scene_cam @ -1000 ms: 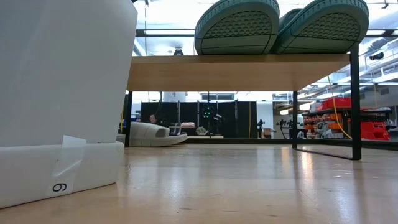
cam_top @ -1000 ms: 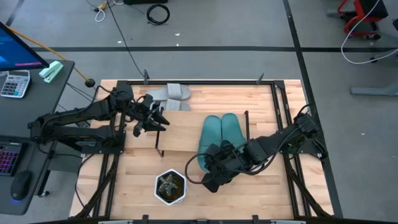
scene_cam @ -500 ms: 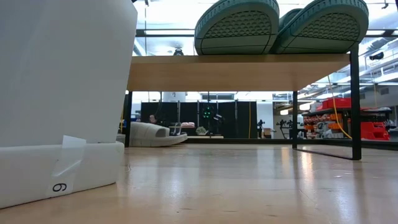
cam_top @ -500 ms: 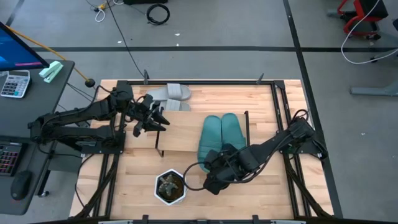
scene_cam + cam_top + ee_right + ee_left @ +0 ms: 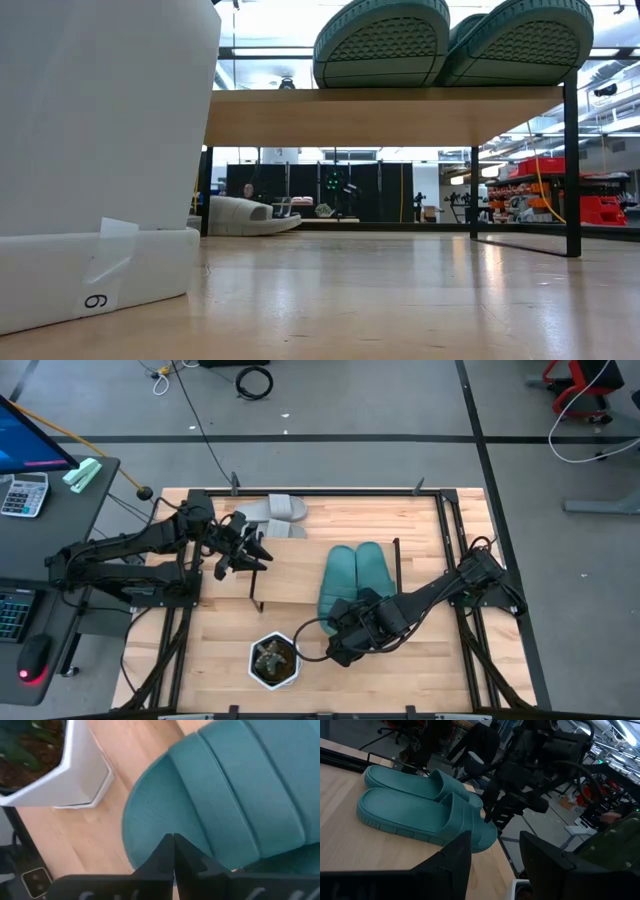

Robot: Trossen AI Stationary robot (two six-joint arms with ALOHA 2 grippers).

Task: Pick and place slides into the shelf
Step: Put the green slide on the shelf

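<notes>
— Which step is this?

— My guess is the teal half is done: both teal slides (image 5: 353,582) lie side by side on the shelf (image 5: 290,602), toes just over its front edge, nearest the white plant pot (image 5: 273,661). The grey slides (image 5: 272,516) are on the surface behind the shelf, not yet placed.

— And the right claw (image 5: 342,643)?

— In front of the shelf, between it and the pot, right at the teal toes. Its fingers (image 5: 172,855) meet at the tips — closed and holding nothing, touching no slide as far as I can tell.

— The left claw (image 5: 243,552)?

— It hovers beside the shelf's left end, close to the grey pair. Its fingers (image 5: 455,860) stand parted with a clear gap, empty.

— Next move?

— Probably the left claw goes to a grey slide, takes it by the strap, then sets it on the shelf's bare left part.
</notes>
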